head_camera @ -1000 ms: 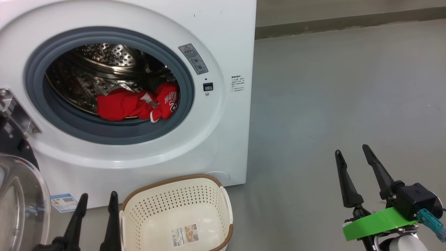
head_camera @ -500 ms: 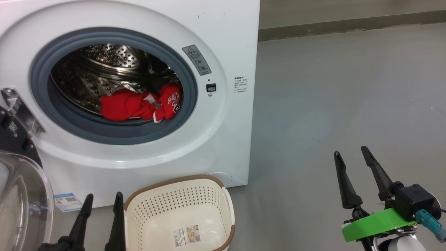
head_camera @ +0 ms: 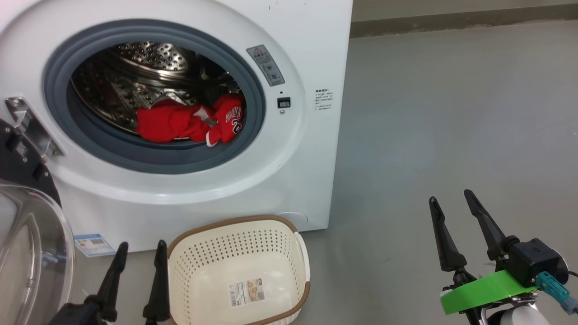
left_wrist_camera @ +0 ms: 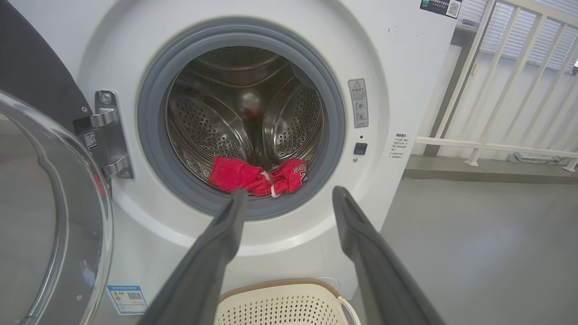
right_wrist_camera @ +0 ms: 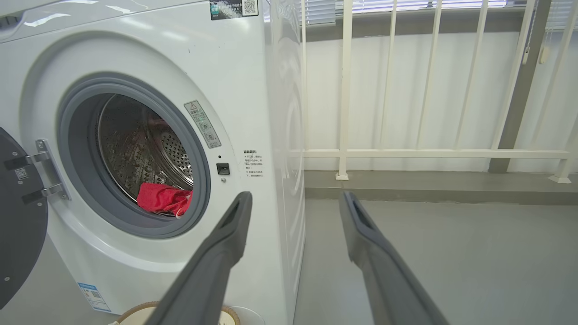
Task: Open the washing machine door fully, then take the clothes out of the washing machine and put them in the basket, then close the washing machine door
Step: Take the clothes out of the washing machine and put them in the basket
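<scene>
door: I'm seeing the washing machine door (head_camera: pixel 31 253) hanging swung out on its hinge (head_camera: pixel 29 128) at 8 o'clock of the head view. I'm counting the opening step as done, though I can't tell whether it's at full travel.
left arm: the left gripper (head_camera: pixel 142 248) is sitting at 7 o'clock between door and basket, fingers spread, carrying nothing. In its wrist view it's aiming at the lower lip of the opening.
machine: the washing machine (head_camera: pixel 293 171) is standing with its round opening unblocked.
clothes: the clothes (head_camera: pixel 187 124) are lying on the drum (head_camera: pixel 135 63) bottom at 5 o'clock of the opening, just behind the grey seal (head_camera: pixel 149 155), with nothing touching them. I'm judging unloading as not yet started.
basket: the basket (head_camera: pixel 235 222) is sitting on the floor (head_camera: pixel 451 113) at 6 o'clock, just in front of the machine, holding no cloth, just its sticker (head_camera: pixel 246 292).
right arm: the right gripper (head_camera: pixel 451 198) is hovering at 4 o'clock, well apart from the machine, fingers spread and empty. I'm logging pull-out, drop into basket and door closing as all pending.
</scene>
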